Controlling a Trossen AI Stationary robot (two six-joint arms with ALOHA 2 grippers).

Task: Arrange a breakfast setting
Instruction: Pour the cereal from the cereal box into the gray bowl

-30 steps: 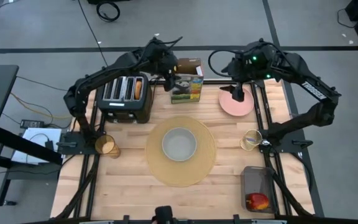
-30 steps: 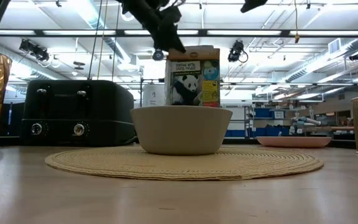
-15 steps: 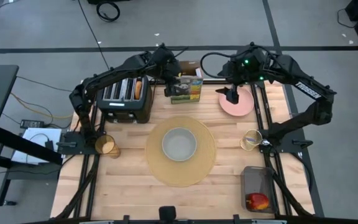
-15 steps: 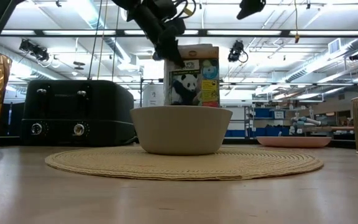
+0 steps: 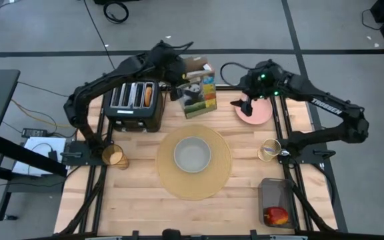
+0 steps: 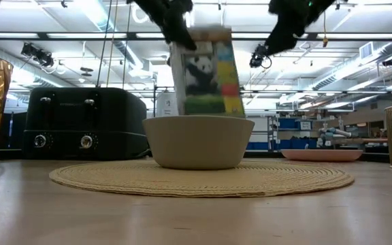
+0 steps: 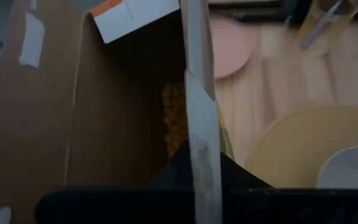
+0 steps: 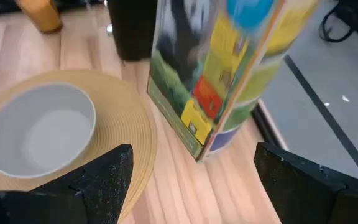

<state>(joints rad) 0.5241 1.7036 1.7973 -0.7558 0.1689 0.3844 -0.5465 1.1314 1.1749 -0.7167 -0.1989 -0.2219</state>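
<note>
Left gripper [image 5: 177, 79] pinches top edge of open panda cereal box [image 5: 199, 92], box tilted, lifted at far side of table [image 5: 139, 193], w/ toaster [image 5: 135, 103] beside it. Right gripper [image 5: 246, 105] spread wide, hovers over pink plate [image 5: 259, 112] facing box. Grey bowl [image 5: 192, 154] sits centred on tan placemat [image 5: 193, 183]. Amber cup [image 5: 114, 157] at left edge; apple [image 5: 275, 215] in bin near right corner.
</note>
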